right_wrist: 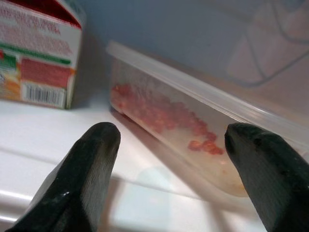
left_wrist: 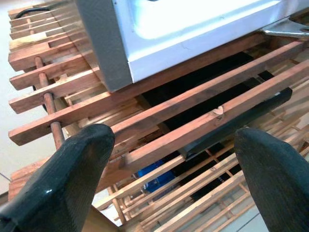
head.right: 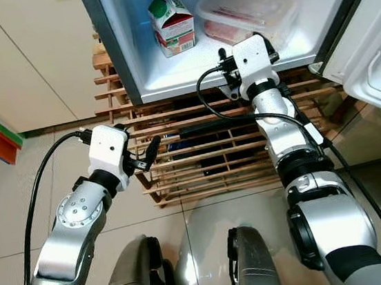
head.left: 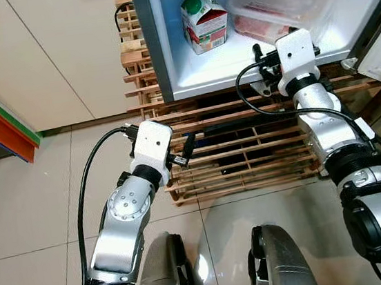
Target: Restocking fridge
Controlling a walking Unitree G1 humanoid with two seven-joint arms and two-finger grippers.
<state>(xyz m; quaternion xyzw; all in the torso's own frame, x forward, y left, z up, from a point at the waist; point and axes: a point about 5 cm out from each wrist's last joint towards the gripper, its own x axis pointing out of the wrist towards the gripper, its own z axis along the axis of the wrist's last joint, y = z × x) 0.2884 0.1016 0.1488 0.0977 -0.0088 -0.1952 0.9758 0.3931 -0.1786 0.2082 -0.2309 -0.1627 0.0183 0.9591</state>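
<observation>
Fridge [head.left: 169,82] open, resting on wooden slat rack [head.left: 248,156]. Shelf holds two items: one carton [head.left: 204,20], upright; one clear lidded container [head.left: 278,8] of red food beside it. Right gripper [right_wrist: 171,159] at shelf edge, fingers spread, empty, facing container. Left gripper [left_wrist: 169,169] spread, empty, before rack.

Fridge shelf [head.left: 250,65], white, two items on it.
Carton [head.left: 203,21] left; clear lidded container [head.left: 278,6] right, just beside.
</observation>
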